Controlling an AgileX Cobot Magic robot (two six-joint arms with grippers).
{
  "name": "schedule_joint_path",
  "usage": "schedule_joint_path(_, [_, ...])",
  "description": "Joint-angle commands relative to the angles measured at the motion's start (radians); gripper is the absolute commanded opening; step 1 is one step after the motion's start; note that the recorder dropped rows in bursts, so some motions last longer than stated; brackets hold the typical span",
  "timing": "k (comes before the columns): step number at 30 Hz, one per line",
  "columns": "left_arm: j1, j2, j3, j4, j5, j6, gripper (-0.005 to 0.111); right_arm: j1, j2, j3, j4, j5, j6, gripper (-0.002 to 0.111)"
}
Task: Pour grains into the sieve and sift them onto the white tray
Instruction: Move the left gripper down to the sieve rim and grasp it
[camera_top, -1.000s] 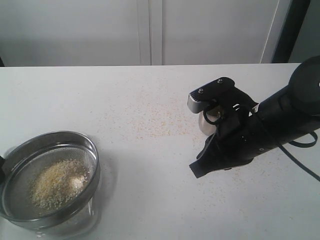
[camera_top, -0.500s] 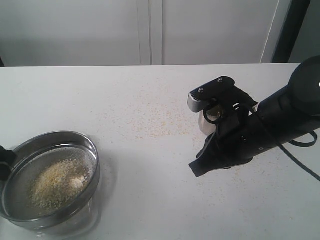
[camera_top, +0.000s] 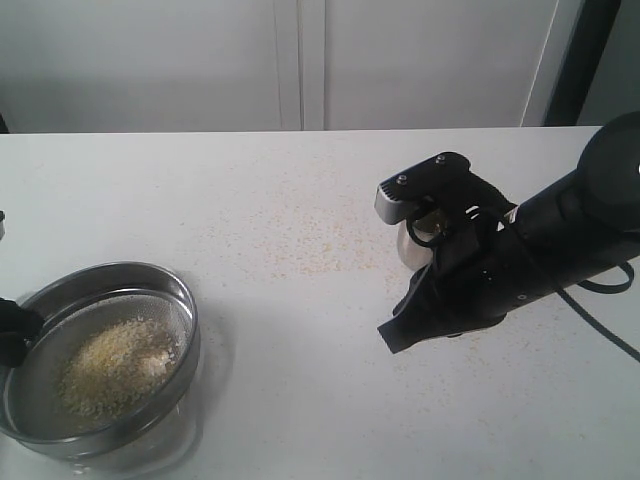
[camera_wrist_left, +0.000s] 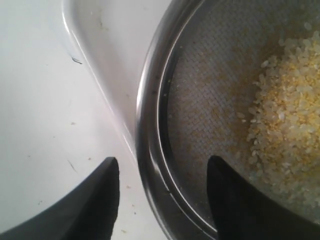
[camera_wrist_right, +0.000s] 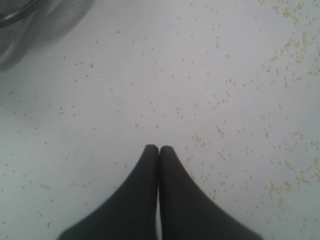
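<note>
White tray (camera_wrist_left: 120, 45) largely under sieve (camera_wrist_left: 152, 115), apparently

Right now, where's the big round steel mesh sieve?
The sieve sits at the exterior view's lower left, yellowish grain heap inside; the open fingers of the left gripper straddle its rim, beside the raised edge of the flat white tray.

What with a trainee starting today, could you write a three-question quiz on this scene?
1. True or false: the right gripper is open.
2. Where is the heap of grains? A) in the sieve B) in a bag C) in a jar
3. Fill in: the open left gripper has one finger on each side of the sieve's ____.
Key: 1 false; 2 A; 3 rim.
</note>
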Motion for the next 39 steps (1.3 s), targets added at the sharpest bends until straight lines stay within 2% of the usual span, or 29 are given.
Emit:
schedule_joint_path(1, [0.001, 0.028, -0.005, -0.001, -0.006, -0.021, 0.056, 0.000, -0.007, 0.005, 0.008, -0.008, -0.008, 0.000])
schedule_joint_path(14, [0.001, 0.069, -0.005, -0.001, -0.053, -0.079, 0.055, 0.000, -0.007, 0.005, 0.008, -0.012, -0.009, 0.000])
schedule_joint_path(16, [0.001, 0.069, -0.005, -0.001, -0.055, -0.079, 0.052, 0.000, -0.007, 0.005, 0.008, -0.012, -0.009, 0.000])
schedule_joint_path(20, [0.001, 0.069, -0.005, -0.001, -0.061, -0.081, 0.035, 0.000, -0.007, 0.005, 0.008, -0.024, -0.009, 0.000])
schedule_joint_path(22, [0.001, 0.069, -0.005, -0.001, -0.064, -0.085, 0.031, 0.000, -0.007, 0.005, 0.008, -0.034, -0.009, 0.000])
schedule_joint_path(35, [0.001, 0.098, -0.005, -0.001, -0.076, -0.104, 0.030, 0.000, -0.007, 0.005, 0.008, -0.033, -0.009, 0.000])
schedule_joint_path(37, [0.001, 0.098, -0.005, -0.001, -0.076, -0.104, 0.024, 0.000, -0.007, 0.005, 0.008, -0.033, -0.009, 0.000])
schedule_joint_path(39, [0.001, 0.098, -0.005, -0.001, -0.072, -0.104, 0.010, 0.000, -0.007, 0.005, 0.008, -0.033, -0.009, 0.000])
